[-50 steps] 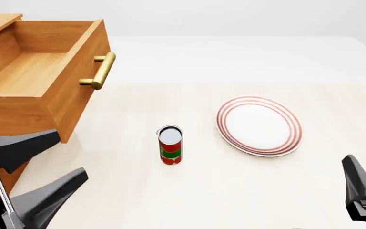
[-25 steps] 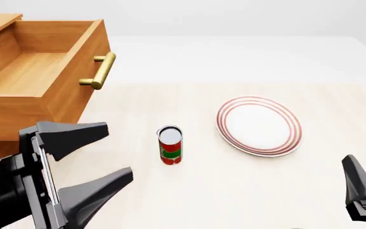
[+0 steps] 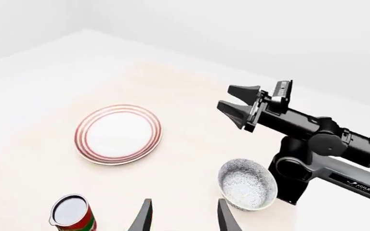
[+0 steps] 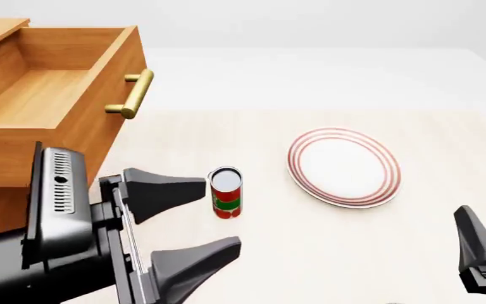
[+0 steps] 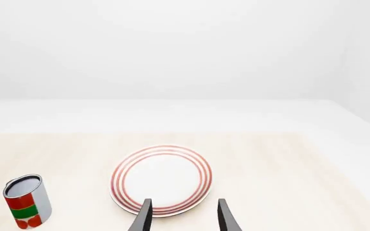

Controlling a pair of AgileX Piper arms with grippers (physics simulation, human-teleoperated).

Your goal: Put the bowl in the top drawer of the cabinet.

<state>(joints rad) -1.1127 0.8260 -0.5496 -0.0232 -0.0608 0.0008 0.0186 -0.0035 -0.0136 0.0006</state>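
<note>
The top drawer (image 4: 53, 95) of the cabinet (image 4: 7, 164) is already pulled out and nothing is seen inside it, so the opening step looks done, while the carrying step is judged not yet begun. The bowl (image 3: 247, 184) is seen whole only in the left wrist view, set on the table (image 4: 311, 253) just ahead of the left gripper (image 3: 183, 216) and a little to one side of its fingers, close to the base of the right arm (image 3: 320, 144). The left gripper's fingers are spread apart and nothing is held between them. The right gripper (image 5: 182, 215) is likewise spread and empty, with the plate (image 5: 162, 179) just beyond its fingertips. A can (image 4: 226, 192) is found beside the left gripper. What is left: the bowl is to be grasped, lifted, carried to the drawer and released inside.
</note>
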